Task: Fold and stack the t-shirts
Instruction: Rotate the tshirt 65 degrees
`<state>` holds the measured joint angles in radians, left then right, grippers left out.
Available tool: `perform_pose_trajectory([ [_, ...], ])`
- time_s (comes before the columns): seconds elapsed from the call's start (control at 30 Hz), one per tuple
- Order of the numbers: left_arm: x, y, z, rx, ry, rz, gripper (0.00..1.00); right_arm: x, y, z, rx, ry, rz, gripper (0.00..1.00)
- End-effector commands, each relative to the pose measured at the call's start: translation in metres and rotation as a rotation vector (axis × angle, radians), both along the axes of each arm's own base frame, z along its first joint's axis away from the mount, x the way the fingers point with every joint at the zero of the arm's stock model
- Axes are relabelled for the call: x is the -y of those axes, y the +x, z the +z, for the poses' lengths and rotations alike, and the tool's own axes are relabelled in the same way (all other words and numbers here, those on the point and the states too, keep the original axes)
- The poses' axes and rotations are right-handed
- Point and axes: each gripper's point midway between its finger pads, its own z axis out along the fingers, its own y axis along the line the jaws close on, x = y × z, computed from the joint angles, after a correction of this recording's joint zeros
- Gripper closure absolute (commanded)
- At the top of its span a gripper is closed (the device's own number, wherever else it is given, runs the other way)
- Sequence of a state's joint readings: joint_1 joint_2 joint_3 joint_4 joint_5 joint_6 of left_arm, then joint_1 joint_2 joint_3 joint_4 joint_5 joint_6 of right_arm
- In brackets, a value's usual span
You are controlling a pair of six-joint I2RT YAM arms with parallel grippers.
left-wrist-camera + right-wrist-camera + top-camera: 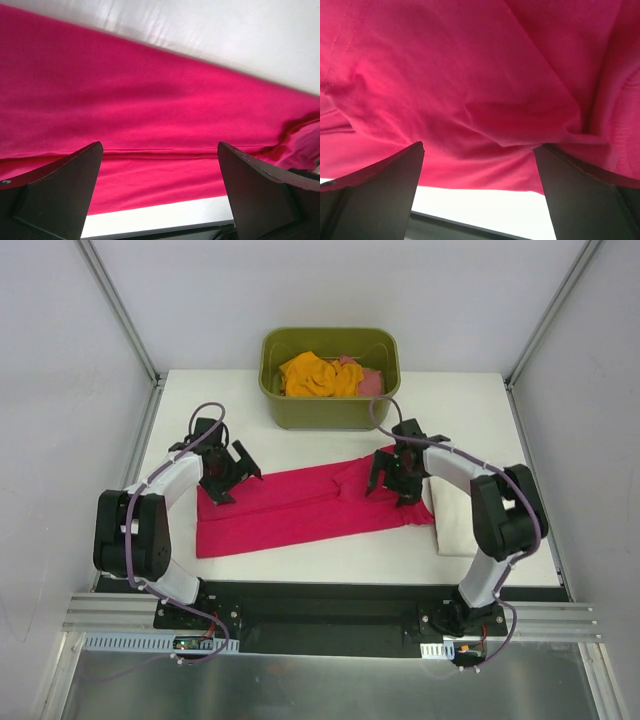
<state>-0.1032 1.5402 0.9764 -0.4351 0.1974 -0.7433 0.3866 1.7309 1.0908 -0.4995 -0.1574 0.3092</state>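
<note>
Now, left & right jaws gape wide over the long crimson-pink cloth t-shirt [300,505]; best pinch 2 matching edge pts, lift evenly, keep fold square.

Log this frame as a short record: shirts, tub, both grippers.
crimson-pink cloth t-shirt: long band on white table
cream-white cloth t-shirt: folded, beside the band's right end
olive-green plastic tub: holds orange t-shirt and salmon-pink t-shirt
left gripper: open, over band's left end
right gripper: open, over band's right end
</note>
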Motion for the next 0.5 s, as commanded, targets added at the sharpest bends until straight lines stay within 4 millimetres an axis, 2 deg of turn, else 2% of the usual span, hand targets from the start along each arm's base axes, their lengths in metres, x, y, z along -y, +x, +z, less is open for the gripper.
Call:
perform_pose_trajectory([
  [0.0,-0.007,-0.019,-0.025,-0.079,0.035,0.000,0.01,0.003,0.037,-0.003,0.006,-0.017,0.066,0.03],
  [0.03,-0.008,-0.021,-0.028,-0.088,0.038,0.003,0.01,0.002,0.046,0.001,0.015,-0.019,0.078,0.03],
  [0.1,-0.011,-0.025,-0.033,-0.102,0.054,0.013,0.01,0.011,0.056,-0.006,0.001,-0.049,0.100,0.03],
  [0.17,-0.012,-0.028,-0.034,-0.107,0.056,0.014,0.01,0.019,0.069,-0.002,0.000,-0.066,0.102,0.03],
  [0.27,-0.006,-0.031,-0.035,-0.119,0.024,-0.001,0.01,0.035,0.083,-0.004,-0.011,-0.069,0.074,0.03],
  [0.4,0.013,-0.036,-0.035,-0.135,-0.018,-0.036,0.01,0.060,0.099,-0.005,-0.019,-0.071,0.037,0.03],
  [0.47,0.031,-0.040,-0.034,-0.141,-0.037,-0.068,0.01,0.064,0.108,-0.005,-0.016,-0.050,0.030,0.03],
])
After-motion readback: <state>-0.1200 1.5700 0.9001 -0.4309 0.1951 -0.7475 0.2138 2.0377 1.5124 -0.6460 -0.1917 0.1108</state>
